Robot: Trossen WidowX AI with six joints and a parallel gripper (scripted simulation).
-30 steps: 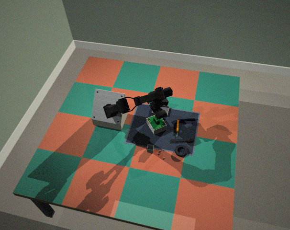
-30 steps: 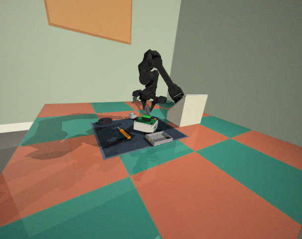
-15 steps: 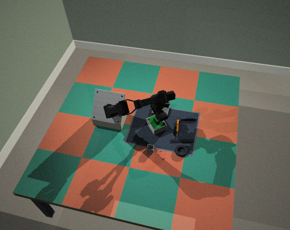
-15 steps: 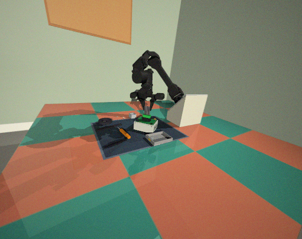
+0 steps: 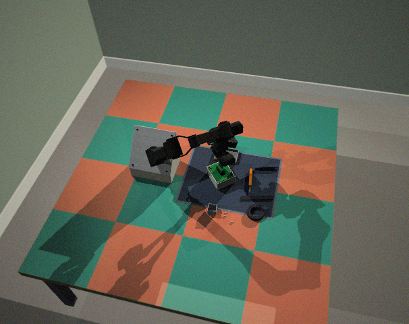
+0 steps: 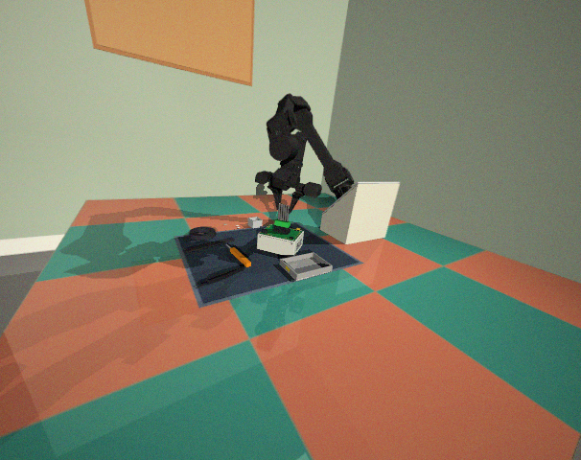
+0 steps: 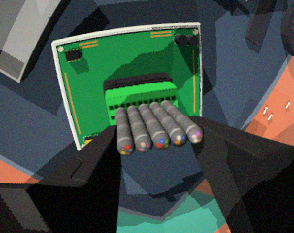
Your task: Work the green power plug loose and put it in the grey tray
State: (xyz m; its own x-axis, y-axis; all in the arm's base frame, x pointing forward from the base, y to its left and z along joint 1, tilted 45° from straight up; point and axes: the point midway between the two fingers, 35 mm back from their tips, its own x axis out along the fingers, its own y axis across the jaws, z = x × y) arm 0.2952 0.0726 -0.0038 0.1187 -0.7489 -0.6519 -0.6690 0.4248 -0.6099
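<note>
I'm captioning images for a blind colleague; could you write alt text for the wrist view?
Gripper open above a green plug, at its black socket on a green circuit board. Five grey cables reach from the plug toward the camera; part of a grey tray shows at upper left.

Orange-green checkered table [image 5: 211, 261] [image 6: 360, 356]: dark mat [image 5: 201, 160] [image 6: 211, 287] centre; slanted pale block [image 5: 152, 146] [image 6: 372, 213] at mat's ten o'clock, top view.
</note>
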